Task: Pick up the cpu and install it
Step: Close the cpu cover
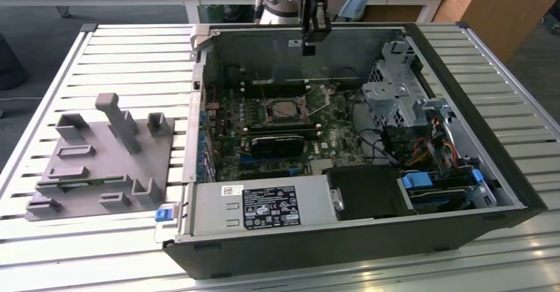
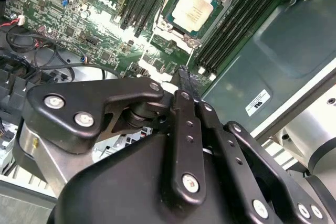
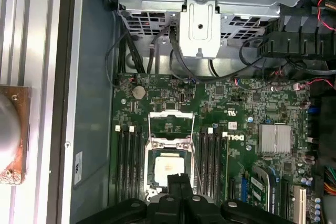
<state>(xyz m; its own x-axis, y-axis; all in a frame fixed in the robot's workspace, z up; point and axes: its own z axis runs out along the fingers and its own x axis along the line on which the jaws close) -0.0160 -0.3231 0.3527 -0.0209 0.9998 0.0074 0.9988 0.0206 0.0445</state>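
The end effector point(image 1: 309, 45) hangs over the open computer case point(image 1: 494, 174) that lies on its side on the slatted worktop point(image 1: 131, 62). In both wrist views its two black fingers are pressed together into one narrow tip point(image 2: 181, 73) point(image 3: 178, 178), with only a thin seam between them. They pinch nothing and touch nothing.

The cpu point(image 1: 286, 110) lies below the end effector, well apart from the tip. It is a silver-grey square sitting flat inside the socket point(image 3: 148, 167) on the green motherboard point(image 3: 252, 114). In the first wrist view the fingertips cover the edge of the cpu point(image 3: 168, 165) nearest them. In the second wrist view the whole chip point(image 2: 195, 10) shows beyond the tip. The socket's metal load frame point(image 3: 171, 123) is swung open and rests on the board on the far side of the chip from the end effector.

Dark memory slots point(image 3: 128, 166) flank the socket on both sides. Farther beyond it, a grey metal drive cage point(image 3: 199, 19) stands with black cables running beneath it. Out on the worktop, well off to one side of the end effector, sits a grey moulded fixture point(image 1: 96, 174).
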